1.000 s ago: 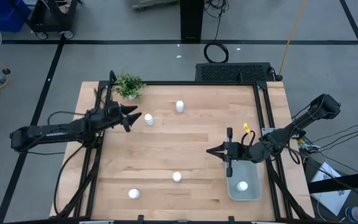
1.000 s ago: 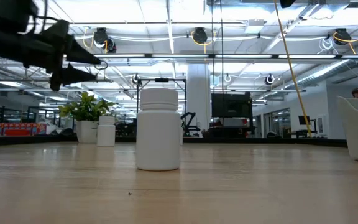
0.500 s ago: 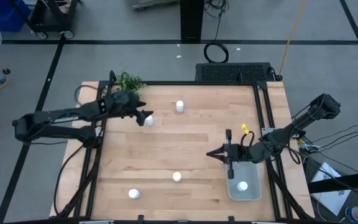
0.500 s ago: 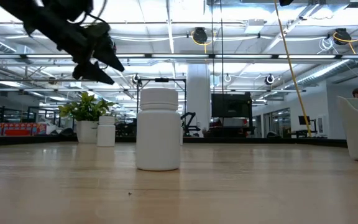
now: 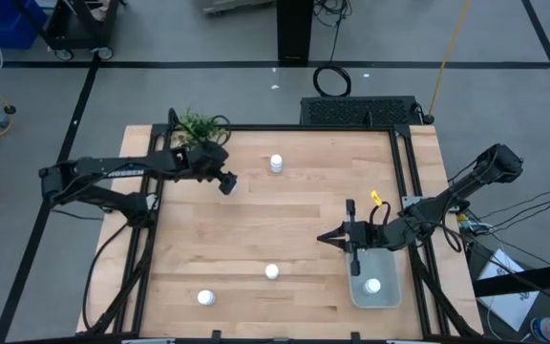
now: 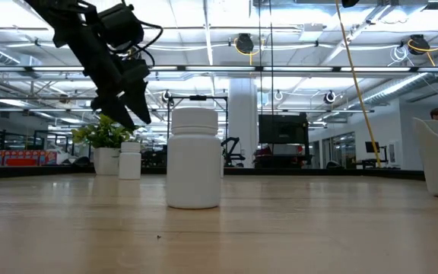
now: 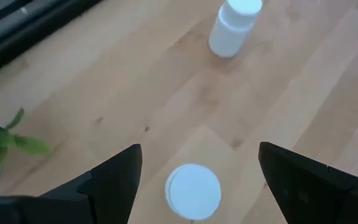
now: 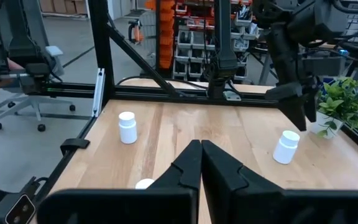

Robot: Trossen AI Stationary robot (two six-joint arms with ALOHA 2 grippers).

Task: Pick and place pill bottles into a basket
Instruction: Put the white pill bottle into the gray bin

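Dark left hand, fingers spread wide, empty, pointing down over one pill bottle whose white cap shows between the two fingers in the left wrist view; no contact visible. Item stands upright on the wooden bench near the potted plant. Second bottle: upright, a little to the right, toward the far edge. Third bottle and fourth bottle: upright, well apart, near the front edge. Right hand: fingers pressed together, holding nothing, hovering just beside the left rim of the basket. Basket: pale blue-grey, front right corner of bench, containing a fifth bottle.
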